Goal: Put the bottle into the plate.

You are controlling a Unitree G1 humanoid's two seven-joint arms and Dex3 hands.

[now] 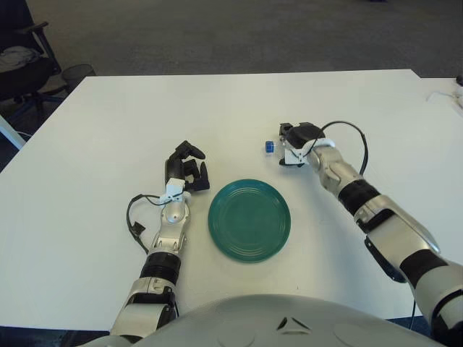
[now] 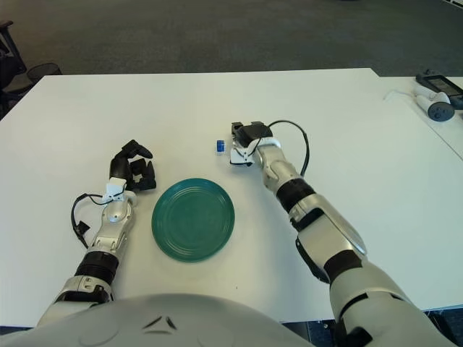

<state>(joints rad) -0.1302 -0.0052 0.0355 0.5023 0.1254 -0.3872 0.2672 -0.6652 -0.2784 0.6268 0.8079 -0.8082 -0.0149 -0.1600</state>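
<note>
Beyond the plate [image 1: 249, 220], only the bottle's [image 1: 269, 146] blue cap end shows; its body, if any, is too small to make out. Whether the right hand [image 1: 293, 139] touches it cannot be told.

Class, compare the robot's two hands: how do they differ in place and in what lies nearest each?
The right hand is reached out beyond the green plate, close beside the small blue-capped bottle; the left hand shows nearer the robot, left of the plate, with no bottle by it. Neither hand holds anything. Both are over the white table.
</note>
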